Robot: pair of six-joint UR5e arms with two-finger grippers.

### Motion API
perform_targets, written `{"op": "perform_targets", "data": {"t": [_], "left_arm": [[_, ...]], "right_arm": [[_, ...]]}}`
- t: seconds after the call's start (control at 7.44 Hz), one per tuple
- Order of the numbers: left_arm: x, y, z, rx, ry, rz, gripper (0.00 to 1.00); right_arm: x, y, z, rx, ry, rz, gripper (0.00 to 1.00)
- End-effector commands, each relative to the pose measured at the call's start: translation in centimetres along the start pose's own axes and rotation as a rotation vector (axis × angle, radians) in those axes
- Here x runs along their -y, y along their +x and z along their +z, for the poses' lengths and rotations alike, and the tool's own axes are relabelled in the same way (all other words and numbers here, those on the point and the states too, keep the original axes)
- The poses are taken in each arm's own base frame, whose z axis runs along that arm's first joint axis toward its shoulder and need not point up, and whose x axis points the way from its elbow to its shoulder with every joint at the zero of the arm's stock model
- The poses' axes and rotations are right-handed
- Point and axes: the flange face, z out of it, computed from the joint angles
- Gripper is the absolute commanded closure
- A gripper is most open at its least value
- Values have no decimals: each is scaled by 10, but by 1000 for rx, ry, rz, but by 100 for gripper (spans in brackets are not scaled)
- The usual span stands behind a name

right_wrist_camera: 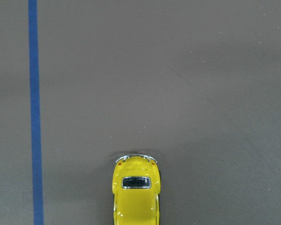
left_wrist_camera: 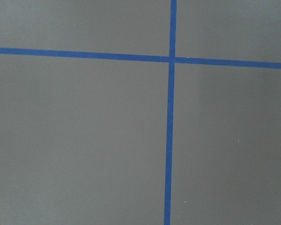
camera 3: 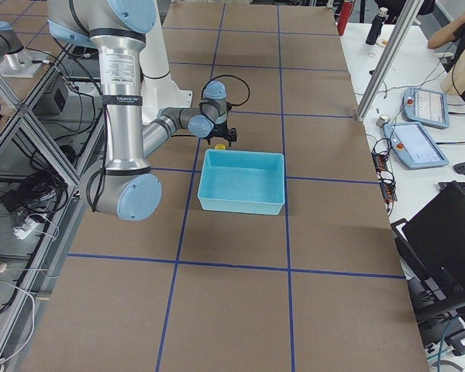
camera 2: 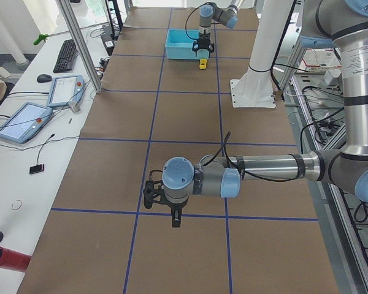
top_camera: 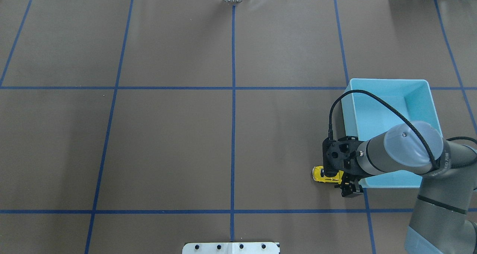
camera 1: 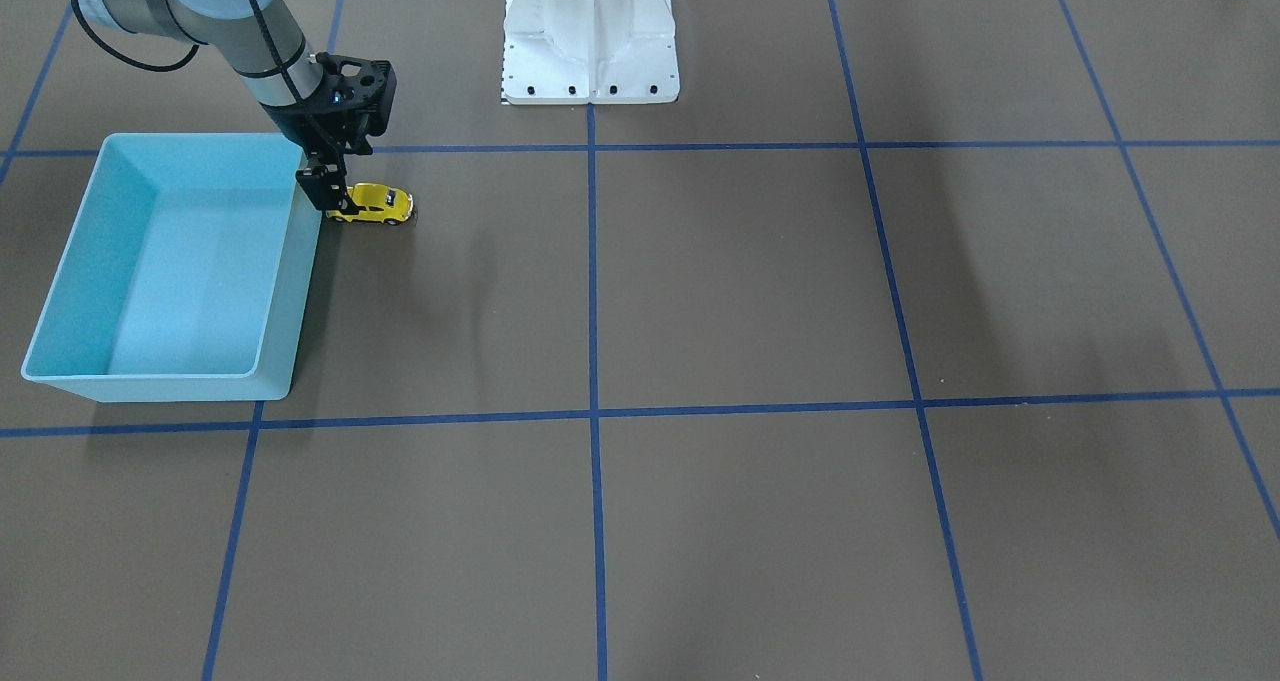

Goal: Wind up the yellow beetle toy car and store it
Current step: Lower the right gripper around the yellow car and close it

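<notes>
A brown bench (camera 1: 750, 281) is marked into large squares by blue tape lines (camera 1: 592, 281). A small yellow beetle toy car (camera 1: 375, 203) sits on its wheels on the bench, just beside the outer wall of an open light-blue bin (camera 1: 293, 301), near the bin's corner on the robot's side. The car is outside the bin and lies lengthwise, one end toward the bin wall and the other pointing away.

The right gripper (camera 1: 338, 199) points straight down over the car's bin-side end, its black fingers low at that end of the car. I cannot tell whether they press the car or stand a little apart from it. The right wrist view looks straight down on the car's roof and one dark window, with no fingers in sight.

The left gripper (camera 2: 175, 222) hangs over bare bench well apart from the car and bin, seen only from the side. I cannot tell how wide it is open. A white robot base (camera 1: 590, 51) stands at the middle of the bench's back edge.
</notes>
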Motion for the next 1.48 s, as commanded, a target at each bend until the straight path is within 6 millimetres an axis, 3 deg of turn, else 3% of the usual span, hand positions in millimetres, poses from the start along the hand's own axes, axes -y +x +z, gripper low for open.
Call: {"op": "perform_targets", "data": {"t": [0.0, 0.54, 1.34], "left_arm": [[0, -2, 2, 1, -9, -5, 0], [-1, -4, 4, 1, -13, -10, 0], [-3, -5, 3, 1, -13, -12, 0]], "right_arm": [[1, -6, 9, 14, -37, 0, 1], [12, -11, 13, 23, -34, -4, 1], [9, -7, 30, 28, -59, 2, 1]]}}
